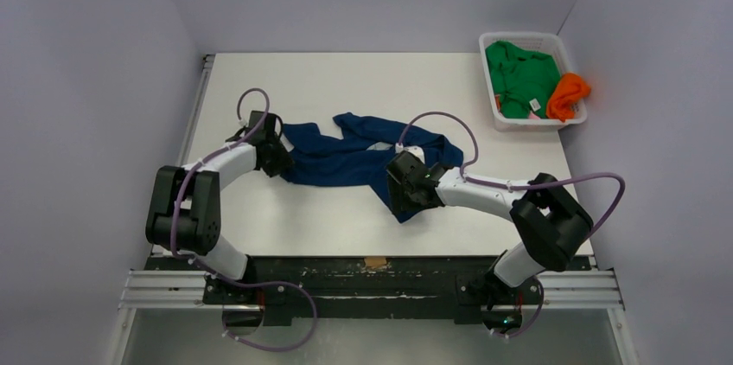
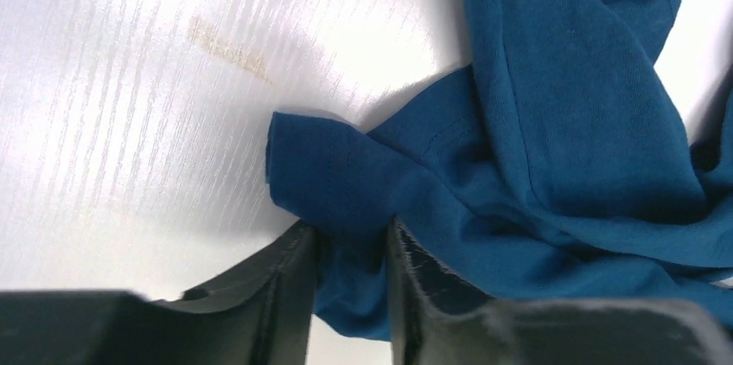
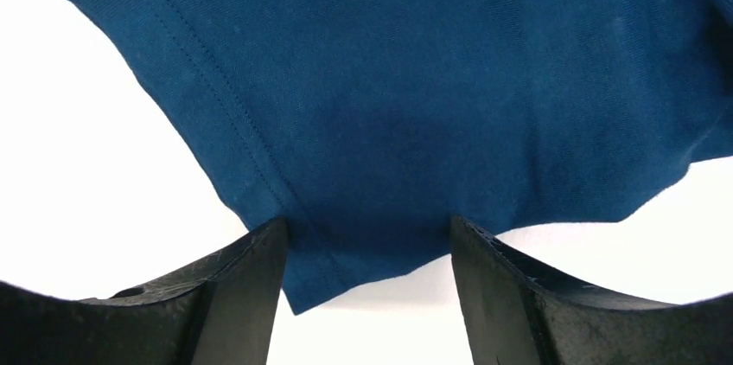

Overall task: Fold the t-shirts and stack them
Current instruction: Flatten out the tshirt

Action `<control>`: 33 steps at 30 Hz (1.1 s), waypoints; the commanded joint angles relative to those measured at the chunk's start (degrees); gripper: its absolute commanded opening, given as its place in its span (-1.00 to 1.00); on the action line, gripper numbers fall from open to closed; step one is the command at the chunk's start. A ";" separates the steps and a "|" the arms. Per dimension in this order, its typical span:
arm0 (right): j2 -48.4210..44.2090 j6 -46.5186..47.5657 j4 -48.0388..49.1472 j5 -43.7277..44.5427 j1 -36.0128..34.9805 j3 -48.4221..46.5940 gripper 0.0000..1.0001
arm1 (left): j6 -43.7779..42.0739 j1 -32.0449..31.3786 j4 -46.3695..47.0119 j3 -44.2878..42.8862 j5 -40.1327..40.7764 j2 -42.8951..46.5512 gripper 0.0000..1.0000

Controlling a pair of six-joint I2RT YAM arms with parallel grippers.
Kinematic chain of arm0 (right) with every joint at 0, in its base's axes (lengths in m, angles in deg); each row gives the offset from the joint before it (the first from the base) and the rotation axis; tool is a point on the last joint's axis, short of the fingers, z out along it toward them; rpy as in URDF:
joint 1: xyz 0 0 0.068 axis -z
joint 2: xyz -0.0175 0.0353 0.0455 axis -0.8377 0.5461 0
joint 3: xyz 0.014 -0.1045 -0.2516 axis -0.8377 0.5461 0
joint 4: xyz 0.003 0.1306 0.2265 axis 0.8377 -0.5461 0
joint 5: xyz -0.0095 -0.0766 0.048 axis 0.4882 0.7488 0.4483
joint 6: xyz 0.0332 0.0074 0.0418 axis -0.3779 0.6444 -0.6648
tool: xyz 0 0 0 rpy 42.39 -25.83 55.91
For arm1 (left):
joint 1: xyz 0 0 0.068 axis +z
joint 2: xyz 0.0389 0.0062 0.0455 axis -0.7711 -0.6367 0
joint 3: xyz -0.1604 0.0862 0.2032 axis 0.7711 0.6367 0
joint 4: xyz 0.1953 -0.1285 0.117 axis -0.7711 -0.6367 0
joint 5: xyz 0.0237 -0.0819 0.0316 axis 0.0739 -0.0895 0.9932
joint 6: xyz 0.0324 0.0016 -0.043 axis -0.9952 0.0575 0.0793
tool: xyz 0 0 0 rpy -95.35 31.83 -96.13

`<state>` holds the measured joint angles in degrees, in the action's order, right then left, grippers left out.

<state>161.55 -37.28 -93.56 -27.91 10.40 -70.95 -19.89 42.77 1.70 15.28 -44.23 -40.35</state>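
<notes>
Jaws of the left gripper [image 2: 348,231] are pinching a bunched fold at the edge of the dark blue t-shirt [image 1: 346,162], with the cloth filling the narrow gap between them. Those of the right gripper [image 3: 367,222] are standing wide apart, straddling the shirt's stitched hem without clamping it. The dark blue t-shirt is lying crumpled on the white table [image 1: 328,227], well to the left of the white lattice basket [image 1: 529,123] and nearer the arms. The left gripper is working at the shirt's end farthest from the basket, the right gripper at the end closer to it. Inside the basket, the green t-shirt [image 1: 519,80] is filling the left side, and the orange t-shirt [image 1: 568,97] is bunching against the right wall and draping over the rim.
</notes>
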 commanded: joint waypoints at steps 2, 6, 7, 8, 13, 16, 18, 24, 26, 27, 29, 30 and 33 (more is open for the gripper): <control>1.51 -2.90 -0.27 2.37 0.01 2.55 0.22 | 0.22 -0.64 2.18 -2.35 -0.37 -0.51 -0.76; 1.75 -3.85 0.91 3.38 -0.04 2.89 -0.18 | -0.60 -0.75 2.17 -2.86 -0.43 -0.91 -1.00; 2.10 -3.96 1.39 3.45 0.00 2.84 -0.28 | -0.72 -0.75 2.23 -2.80 -0.45 -0.86 -1.00; 2.56 -4.15 1.60 3.88 0.01 2.77 -0.41 | -0.77 -0.75 2.18 -2.73 -0.56 -0.79 -1.00; 1.72 -7.86 -1.22 11.78 0.01 -0.25 -1.00 | -1.74 -1.06 2.13 -1.54 -1.27 2.20 -1.00; -4.31 -8.95 -2.11 20.50 0.00 -3.53 -1.00 | -2.32 -1.87 1.55 -1.03 -0.62 7.81 -1.00; -8.90 -8.57 -1.61 25.83 0.07 -6.27 -1.00 | -2.97 -2.70 0.52 -1.43 0.36 12.78 -1.00; -21.60 -0.89 5.48 38.56 0.18 -14.18 -1.00 | -4.94 -5.58 -4.12 -5.85 4.22 28.22 -1.00; -25.78 3.22 8.79 42.10 0.18 -15.52 -1.00 | -5.85 -5.75 -6.15 -7.80 5.18 32.49 -1.00; -28.19 7.12 12.00 43.05 0.18 -15.40 -1.00 | -6.32 -5.75 -7.08 -8.72 5.98 34.71 -1.00; -32.64 14.35 20.01 43.15 0.19 -14.51 -1.00 | -7.29 -5.74 -8.77 -10.66 7.14 39.11 -1.00; -34.08 16.48 21.73 42.63 0.18 -15.11 -1.00 | -7.78 -5.76 -9.57 -11.59 7.28 41.28 -1.00; -36.59 21.46 21.84 39.95 0.17 -19.71 -1.00 | -8.83 -5.76 -11.22 -14.20 7.29 47.28 -1.00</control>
<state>127.39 -27.27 -78.92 9.88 10.42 -85.42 -25.68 37.02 -6.27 5.75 -39.07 0.23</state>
